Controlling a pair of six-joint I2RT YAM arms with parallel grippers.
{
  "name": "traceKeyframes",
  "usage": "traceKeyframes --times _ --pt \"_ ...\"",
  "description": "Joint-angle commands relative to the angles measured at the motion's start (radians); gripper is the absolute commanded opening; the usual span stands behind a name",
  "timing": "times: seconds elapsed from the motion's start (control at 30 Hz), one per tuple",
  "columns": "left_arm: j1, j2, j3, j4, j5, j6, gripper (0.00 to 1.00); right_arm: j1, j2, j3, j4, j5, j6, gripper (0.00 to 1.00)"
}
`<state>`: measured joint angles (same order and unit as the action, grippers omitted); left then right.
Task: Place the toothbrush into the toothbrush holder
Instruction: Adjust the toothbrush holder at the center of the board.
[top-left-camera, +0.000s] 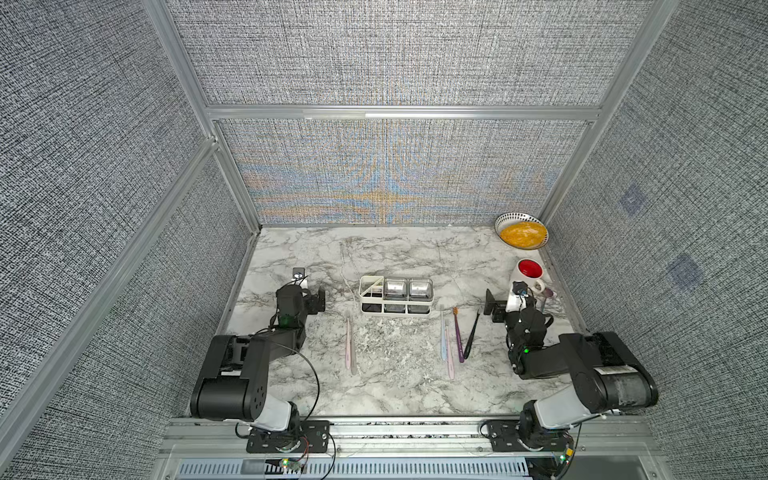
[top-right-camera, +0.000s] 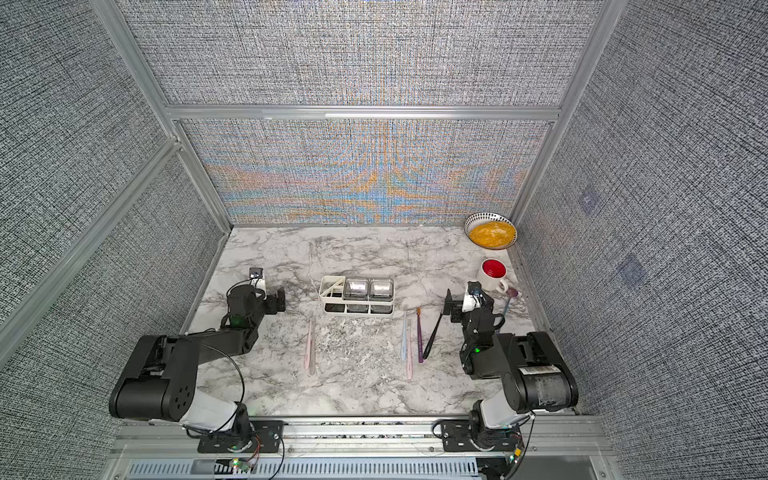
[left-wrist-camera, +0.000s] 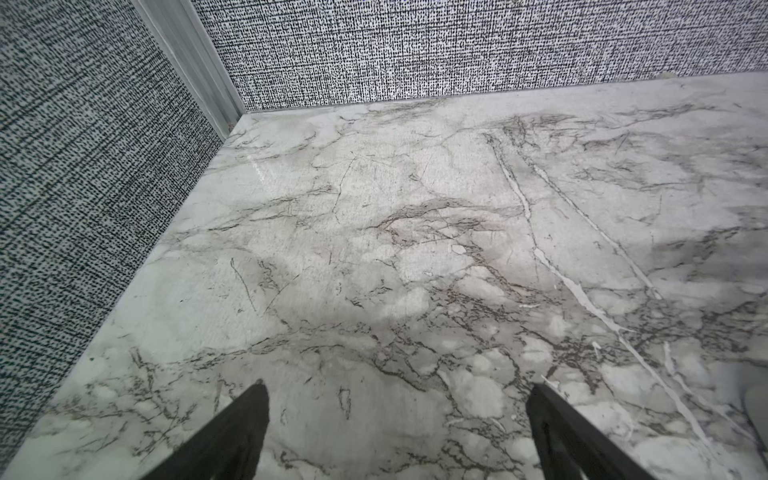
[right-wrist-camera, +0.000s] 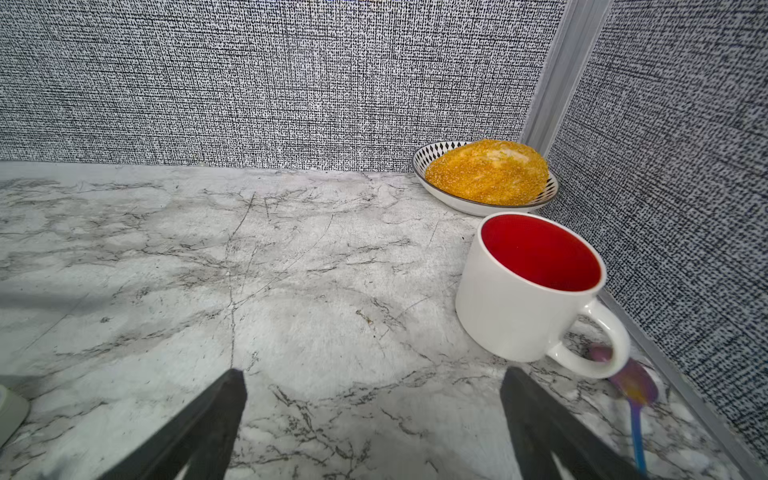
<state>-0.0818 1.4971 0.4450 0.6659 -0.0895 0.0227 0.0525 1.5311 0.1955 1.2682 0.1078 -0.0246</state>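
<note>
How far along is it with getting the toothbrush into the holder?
Done: nothing yet; no brush stands in the toothbrush holder. In hand: nothing; the left gripper and right gripper have their jaws open and empty. Left: the whole job; the brushes, the purple toothbrush among them, lie flat on the table.
</note>
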Motion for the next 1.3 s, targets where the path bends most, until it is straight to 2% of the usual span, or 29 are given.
traceKeyframes --times 0.0,0.7,0.77,0.83,0.87,0.93,0.97,1.1,1.17,1.27 --pt "0.001 -0.006 -0.002 0.035 0.02 0.014 0.99 0.002 -0.001 0.003 0.045 0.013 -0.006 0.98" --pt "0.002 -0.008 -0.001 0.032 0.022 0.009 0.99 0.001 0.001 0.004 0.045 0.015 -0.004 0.98" --pt "0.001 -0.017 0.01 0.013 -0.013 -0.016 0.99 0.001 0.001 0.007 0.039 0.01 -0.001 0.98" --pt "0.001 -0.058 0.082 -0.147 -0.04 -0.023 0.99 0.005 -0.035 0.03 -0.004 0.045 0.005 0.97" --pt "0.001 -0.067 0.142 -0.263 -0.043 -0.026 0.99 0.007 -0.073 0.082 -0.119 0.071 0.012 0.97" --pt "0.0 -0.066 0.261 -0.482 -0.053 -0.078 0.99 0.008 -0.159 0.241 -0.493 0.095 0.053 0.97" --pt "-0.006 -0.068 0.294 -0.536 -0.061 -0.089 0.99 0.007 -0.177 0.29 -0.556 0.089 0.072 0.96" --pt "-0.035 -0.103 0.499 -0.958 -0.256 -0.302 0.96 0.049 -0.191 0.441 -0.772 0.009 0.143 0.96" --pt "-0.04 -0.144 0.557 -1.081 -0.263 -0.372 0.96 0.098 -0.17 0.524 -0.905 -0.001 0.159 0.97" --pt "-0.056 -0.197 0.624 -1.258 -0.177 -0.488 0.95 0.203 -0.155 0.586 -1.033 0.017 0.173 0.98"
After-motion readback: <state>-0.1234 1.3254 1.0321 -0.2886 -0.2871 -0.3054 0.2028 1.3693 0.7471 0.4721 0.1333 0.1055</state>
